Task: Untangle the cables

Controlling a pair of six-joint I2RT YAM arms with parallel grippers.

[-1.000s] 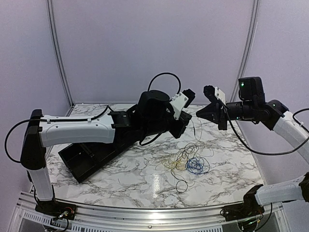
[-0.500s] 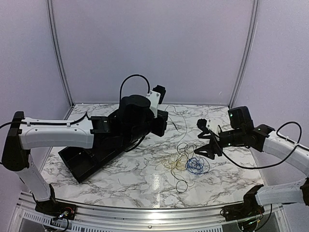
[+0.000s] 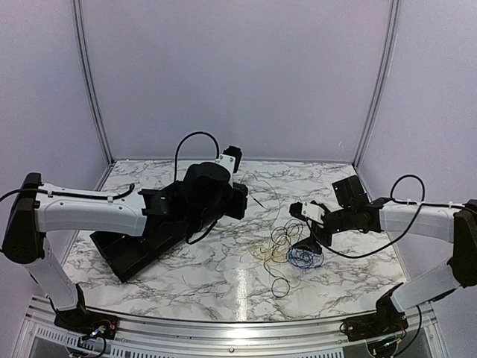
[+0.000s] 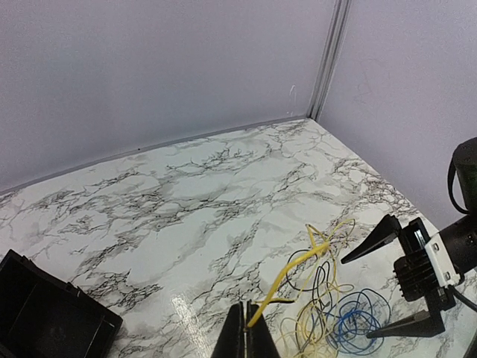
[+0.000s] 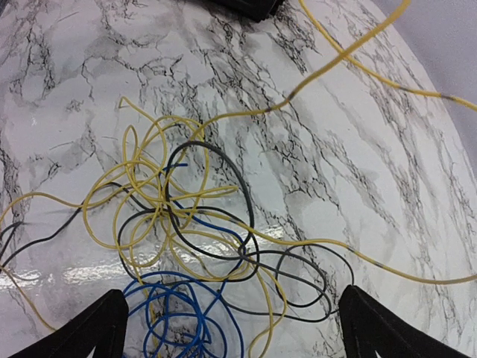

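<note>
Right of centre on the marble worktop [image 3: 216,268] lie the tangled cables [image 3: 287,250]. The left claw [image 4: 247,334] pinches the yellow wire [image 4: 270,292]; the right claw [image 5: 231,298] gapes wide above the blue loops [image 5: 182,317]. Pulling hard could cinch the knot.

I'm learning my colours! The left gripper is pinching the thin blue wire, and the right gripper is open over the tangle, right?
Not quite. The left gripper is pinching the thin yellow wire, not the blue one, as the left wrist view shows. The thin blue wire lies looped in the tangle. The rest is right: the right gripper is open over the tangle.
</note>
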